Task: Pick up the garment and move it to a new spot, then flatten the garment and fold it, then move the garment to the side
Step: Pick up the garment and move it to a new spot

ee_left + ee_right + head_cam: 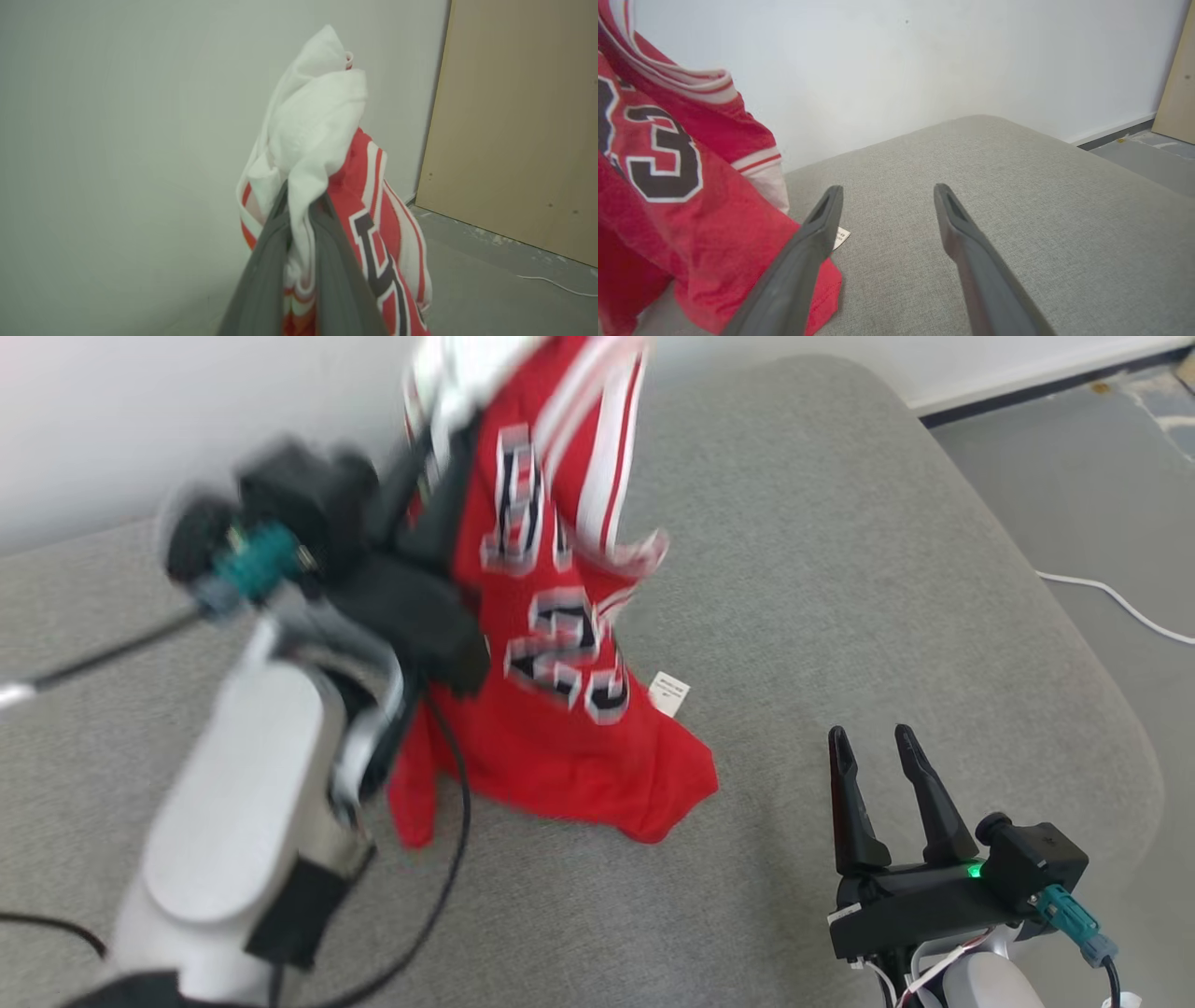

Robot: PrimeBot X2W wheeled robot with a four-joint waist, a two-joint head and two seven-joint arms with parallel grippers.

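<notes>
A grey padded bench (840, 569) with rounded corners stands against a white wall (140, 411). The bunched lower hem of a red jersey (560, 765) rests near its middle, the rest raised clear, with a small white label (668, 694) at the right edge. A white cable (1120, 604) lies on the grey floor (1102, 495), far right.

Left gripper (302, 200) clamped on the bunched red-and-white garment (317, 116), whose white folds rise past the fingertips. Far behind stand a pale wall (117, 140) and a wooden panel (518, 130).

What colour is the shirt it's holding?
The shirt is red with white stripes and black letters; best in head view.
</notes>
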